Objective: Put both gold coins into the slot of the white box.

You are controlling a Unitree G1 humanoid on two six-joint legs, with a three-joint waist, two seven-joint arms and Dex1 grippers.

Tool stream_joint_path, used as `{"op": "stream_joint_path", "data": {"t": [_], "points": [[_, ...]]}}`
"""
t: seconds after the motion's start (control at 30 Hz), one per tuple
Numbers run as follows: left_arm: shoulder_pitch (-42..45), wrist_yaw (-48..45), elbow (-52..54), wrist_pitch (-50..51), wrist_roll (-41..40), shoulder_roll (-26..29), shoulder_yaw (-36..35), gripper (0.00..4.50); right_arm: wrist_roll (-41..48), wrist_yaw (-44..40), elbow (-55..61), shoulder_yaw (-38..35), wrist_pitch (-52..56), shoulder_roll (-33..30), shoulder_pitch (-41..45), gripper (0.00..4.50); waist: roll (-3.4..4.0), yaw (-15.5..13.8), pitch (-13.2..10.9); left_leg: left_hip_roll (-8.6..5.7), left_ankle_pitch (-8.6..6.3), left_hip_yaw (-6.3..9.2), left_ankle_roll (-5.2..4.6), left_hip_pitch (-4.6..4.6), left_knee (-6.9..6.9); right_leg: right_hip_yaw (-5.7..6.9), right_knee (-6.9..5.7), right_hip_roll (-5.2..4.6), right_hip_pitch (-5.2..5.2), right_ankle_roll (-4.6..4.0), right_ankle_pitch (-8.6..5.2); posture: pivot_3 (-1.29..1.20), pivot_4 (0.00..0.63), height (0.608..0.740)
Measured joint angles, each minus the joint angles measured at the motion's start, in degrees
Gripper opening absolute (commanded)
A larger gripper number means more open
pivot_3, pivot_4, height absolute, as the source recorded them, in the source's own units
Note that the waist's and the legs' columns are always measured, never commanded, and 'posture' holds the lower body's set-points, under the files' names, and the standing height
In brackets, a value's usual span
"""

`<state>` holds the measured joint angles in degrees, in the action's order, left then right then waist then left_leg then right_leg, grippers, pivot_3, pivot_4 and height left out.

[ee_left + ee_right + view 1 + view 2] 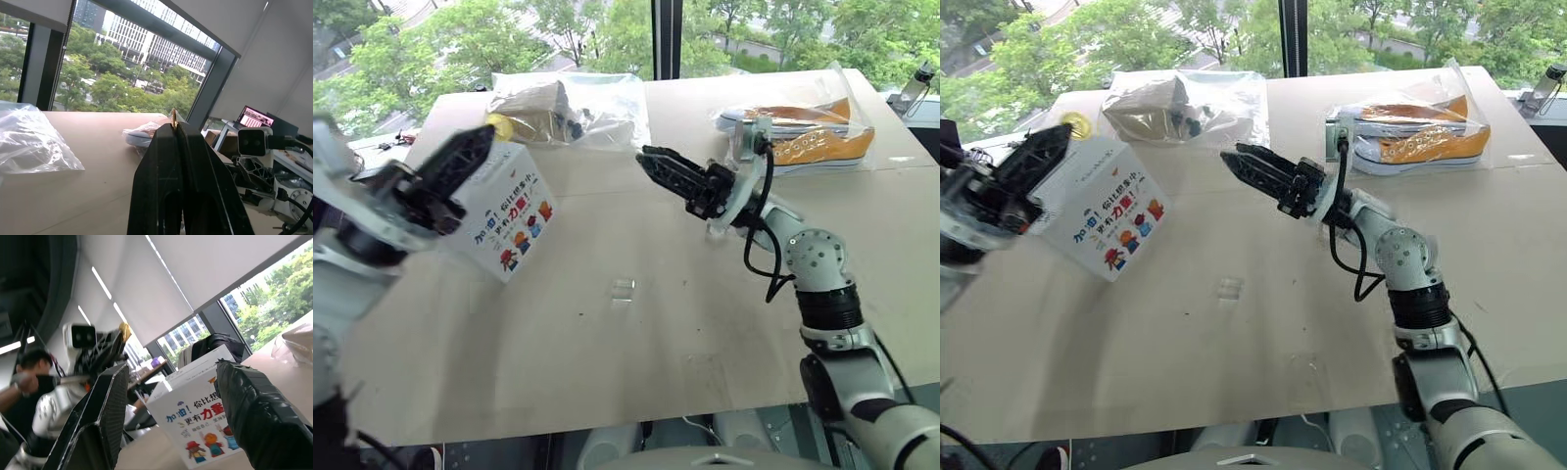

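- Your left gripper (475, 147), nearest the camera at the left edge, has its fingers pressed together on a gold coin (173, 118) that stands edge-up at the fingertips.
- Your right gripper (1237, 160) hangs over the middle of the table (705, 323), pointing left toward the box, its fingers apart and empty.
- You see the white box (509, 215) just behind the left gripper, tilted, cartoon side facing you.
- Your table also carries a bagged brown box (558, 108) and bagged shoes (813, 137) along its far edge.
- One small clear piece (623, 289) lies mid-table.
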<state>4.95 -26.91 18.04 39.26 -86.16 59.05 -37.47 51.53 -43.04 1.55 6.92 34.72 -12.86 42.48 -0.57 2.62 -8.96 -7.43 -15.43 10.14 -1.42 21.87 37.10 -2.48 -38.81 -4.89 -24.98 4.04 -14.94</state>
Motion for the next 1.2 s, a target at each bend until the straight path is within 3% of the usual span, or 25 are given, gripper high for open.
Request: {"op": "stream_joint_path", "data": {"t": [0.1,0.27,0.73,0.97,1.2], "points": [[-0.1,-8.7,-11.9,2.7,9.7,10.7,-0.8,0.0,-11.6,-5.1,1.1,5.3,-7.6,-3.6,4.0,3.03,0.04,0.1,0.0,0.0,-0.01,-0.1,0.04,0.03,-0.13,-0.08,0.01,0.27,-0.19,0.0,0.0,0.0,0.15,0.736],[2.8,-20.0,-22.1,2.8,19.9,13.5,3.3,0.0,-20.3,-7.7,1.2,8.1,-13.6,-2.8,4.3,3.03,0.0,-0.1,0.0,0.02,-0.03,-0.06,0.05,0.21,-0.21,-0.04,0.21,-0.02,-0.26,0.0,0.0,0.0,0.15,0.736],[18.6,-40.5,-44.0,-1.0,40.7,14.2,15.8,0.0,-30.6,-4.3,2.1,9.9,-10.0,-2.3,5.1,3.03,-0.06,0.9,0.0,0.02,-0.03,-0.01,0.06,0.3,-0.14,0.02,0.14,-0.05,-0.33,0.0,0.01,0.0,0.15,0.736],[23.9,-44.5,-52.6,-5.5,48.7,13.5,18.2,0.0,-30.8,-3.8,4.7,10.1,-8.4,-0.4,4.1,3.03,-0.09,1.6,0.0,0.02,-0.03,-0.03,0.07,0.33,-0.01,0.02,-0.09,-0.05,-0.44,-0.01,0.01,0.0,0.15,0.736],[25.0,-46.0,-53.7,-7.3,52.3,12.1,18.3,0.0,-31.0,-3.7,6.1,10.1,-7.5,0.3,4.1,3.03,-0.14,1.4,0.0,0.01,-0.03,-0.03,0.07,0.35,0.15,0.04,-0.18,-0.06,-0.43,0.0,0.02,0.0,0.15,0.736]]}}
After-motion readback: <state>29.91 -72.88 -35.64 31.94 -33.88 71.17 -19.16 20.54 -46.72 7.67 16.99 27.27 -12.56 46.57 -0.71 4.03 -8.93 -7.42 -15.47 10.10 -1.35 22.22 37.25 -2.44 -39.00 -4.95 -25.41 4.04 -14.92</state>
